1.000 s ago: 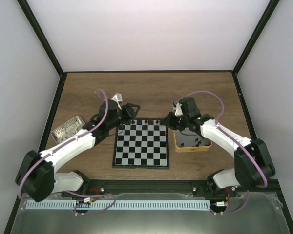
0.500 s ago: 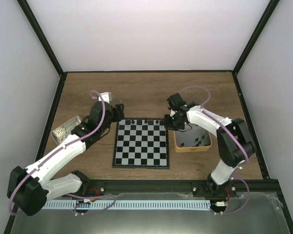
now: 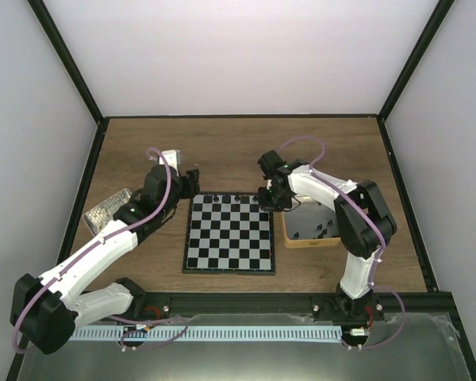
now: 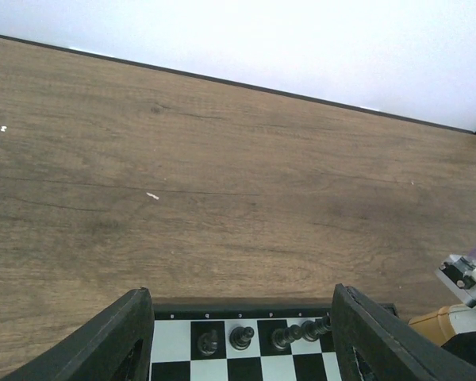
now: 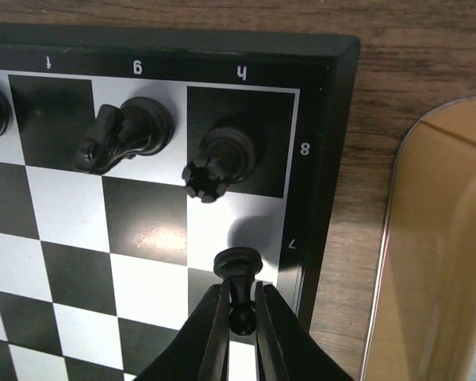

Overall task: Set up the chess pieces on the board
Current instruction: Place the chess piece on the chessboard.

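Early stage: few chess pieces (image 3: 236, 195) stand on 12 o'clock rank of board (image 3: 228, 252), incl. rook (image 5: 222, 159), knight (image 5: 123, 135). Pawn (image 5: 236, 266) pinched in right gripper (image 5: 239, 305) over h7. At board's 11 o'clock, left gripper (image 4: 243, 321) spread, empty. More pieces lie in tin (image 3: 313, 242) at 3 o'clock; most squares unfilled

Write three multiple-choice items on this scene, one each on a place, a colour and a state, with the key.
1. The tan-sided metal tin stands where, relative to the black-and-silver checked chessboard? A on it; B to its left; C to its right.
2. The small chess pawn in the right tool is: A white; B black; C red.
3. The left tool is: A open, empty; B shut on a pawn; C shut on the tin.
Key: C, the top view shows the tin by the board's right edge; B, the right wrist view shows it black; A, its fingers stand apart, empty.
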